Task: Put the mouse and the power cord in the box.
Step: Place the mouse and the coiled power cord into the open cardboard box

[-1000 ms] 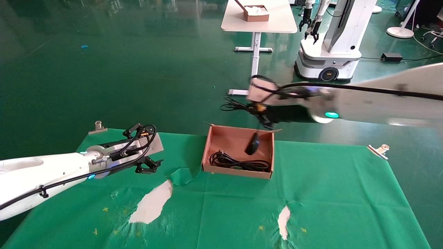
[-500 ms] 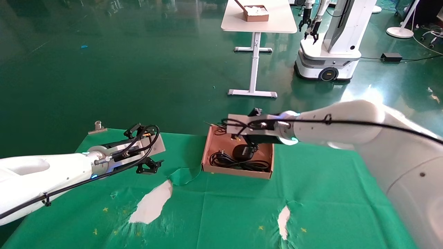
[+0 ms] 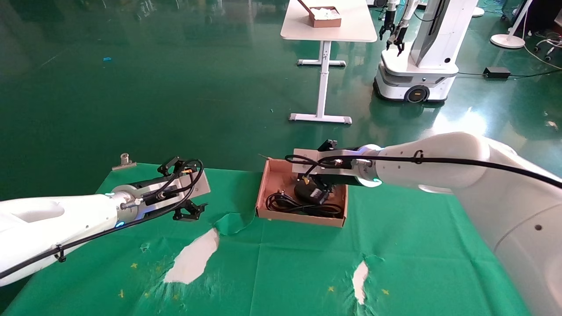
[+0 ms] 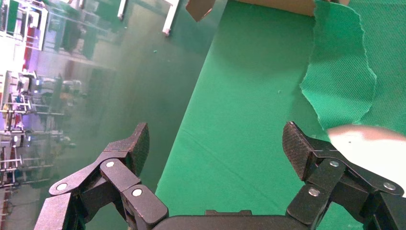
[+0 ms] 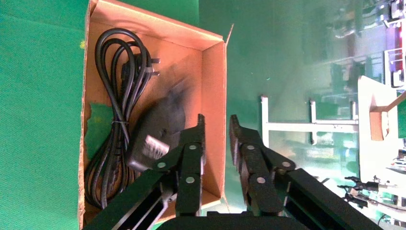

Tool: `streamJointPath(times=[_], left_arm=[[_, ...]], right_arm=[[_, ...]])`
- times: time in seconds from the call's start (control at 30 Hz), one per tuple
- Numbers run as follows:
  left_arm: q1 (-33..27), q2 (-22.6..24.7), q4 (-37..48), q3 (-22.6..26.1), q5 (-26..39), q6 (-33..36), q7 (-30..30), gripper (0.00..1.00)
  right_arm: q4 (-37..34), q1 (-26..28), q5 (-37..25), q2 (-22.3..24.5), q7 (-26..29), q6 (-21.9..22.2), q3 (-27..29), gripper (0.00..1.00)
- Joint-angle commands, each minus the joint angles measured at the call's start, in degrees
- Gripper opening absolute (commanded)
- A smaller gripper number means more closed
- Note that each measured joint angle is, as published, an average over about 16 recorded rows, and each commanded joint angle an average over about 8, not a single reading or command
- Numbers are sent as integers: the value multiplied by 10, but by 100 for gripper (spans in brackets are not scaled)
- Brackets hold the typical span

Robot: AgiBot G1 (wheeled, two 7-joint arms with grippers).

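Observation:
The brown cardboard box (image 3: 300,218) stands on the green cloth at mid-table, and the right wrist view looks down on its wall (image 5: 213,96). The coiled black power cord (image 3: 285,202) (image 5: 117,81) lies inside it. The black mouse (image 3: 309,192) (image 5: 160,127), grey label showing, rests on the cord in the box. My right gripper (image 3: 317,182) (image 5: 216,122) hovers over the box's far side, its fingers a narrow gap apart with nothing between them. My left gripper (image 3: 189,210) (image 4: 215,139) hangs wide open over the cloth, left of the box.
The green cloth is torn, with white patches (image 3: 193,256) (image 3: 360,275) and a lifted flap (image 3: 230,221) beside the box. A metal clip (image 3: 124,161) holds the far left corner. Beyond are a white table (image 3: 329,33) with a smaller box and another robot (image 3: 417,57).
My right arm came down from higher above the box to just over it. The mouse, which dangled under the gripper, now lies in the box. The left arm hardly moved.

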Motion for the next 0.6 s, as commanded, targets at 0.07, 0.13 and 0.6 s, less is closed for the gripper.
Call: streamJointPath(times=[0.07, 0.13, 0.6], left_arm=[[0, 0, 1, 0, -2, 0, 1, 100], [0, 1, 1, 0, -3, 0, 2, 100], [0, 1, 2, 0, -4, -1, 3, 100]], right_arm=[[2, 0, 0, 1, -1, -3, 3, 100], [3, 1, -1, 2, -1, -5, 4, 100], [77, -53, 95, 68, 24, -73, 55, 100]])
